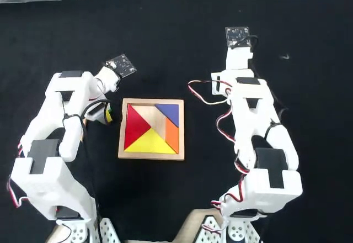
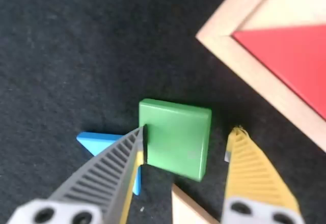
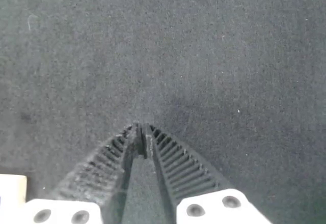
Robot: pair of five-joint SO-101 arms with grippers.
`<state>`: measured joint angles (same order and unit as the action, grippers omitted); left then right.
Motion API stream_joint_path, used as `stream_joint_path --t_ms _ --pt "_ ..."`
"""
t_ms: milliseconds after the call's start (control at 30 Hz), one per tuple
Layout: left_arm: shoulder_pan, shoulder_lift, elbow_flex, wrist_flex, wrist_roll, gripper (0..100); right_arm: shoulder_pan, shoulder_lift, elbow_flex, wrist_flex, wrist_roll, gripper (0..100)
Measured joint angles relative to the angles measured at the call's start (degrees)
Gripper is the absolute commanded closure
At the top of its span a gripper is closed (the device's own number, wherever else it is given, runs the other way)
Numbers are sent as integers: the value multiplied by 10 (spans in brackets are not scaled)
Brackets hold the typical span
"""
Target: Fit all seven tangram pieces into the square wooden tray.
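Note:
The square wooden tray (image 1: 151, 156) lies mid-table and holds a red triangle (image 1: 135, 127), a yellow triangle (image 1: 150, 142), a blue piece (image 1: 170, 112) and an orange piece (image 1: 172, 137). Just left of it, my left gripper (image 1: 108, 114) hangs low over the cloth. In the left wrist view this gripper (image 2: 189, 132) is open around a green square (image 2: 175, 142). The grey finger (image 2: 119, 160) touches one edge; the yellow finger (image 2: 249, 163) stands a little off the opposite edge. A blue triangle (image 2: 99, 141) lies partly under the grey finger. My right gripper (image 3: 140, 132) is shut over bare black cloth.
A pale wooden piece (image 2: 186, 208) lies beside the green square, close to the gripper. The tray's corner (image 2: 224, 35) with the red triangle (image 2: 290, 56) is a short way from the green square. The right arm (image 1: 240, 61) stretches toward the table's far side, right of the tray.

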<state>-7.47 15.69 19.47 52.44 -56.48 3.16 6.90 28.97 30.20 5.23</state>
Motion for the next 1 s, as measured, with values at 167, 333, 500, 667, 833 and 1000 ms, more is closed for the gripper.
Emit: stream_joint_path --t_ms 167,333,500,667,833,1000 --pt "-1 23 -25 -2 -3 742 0 0 0 0 0 988" --pt "-1 55 -68 38 -4 809 0 0 0 0 0 988" --pt "3 68 -84 60 -3 852 0 0 0 0 0 988" --pt "4 67 -84 60 -3 903 0 0 0 0 0 988" --pt "4 58 -84 60 -3 972 0 0 0 0 0 988" --pt "4 41 -84 58 -1 970 0 0 0 0 0 988"
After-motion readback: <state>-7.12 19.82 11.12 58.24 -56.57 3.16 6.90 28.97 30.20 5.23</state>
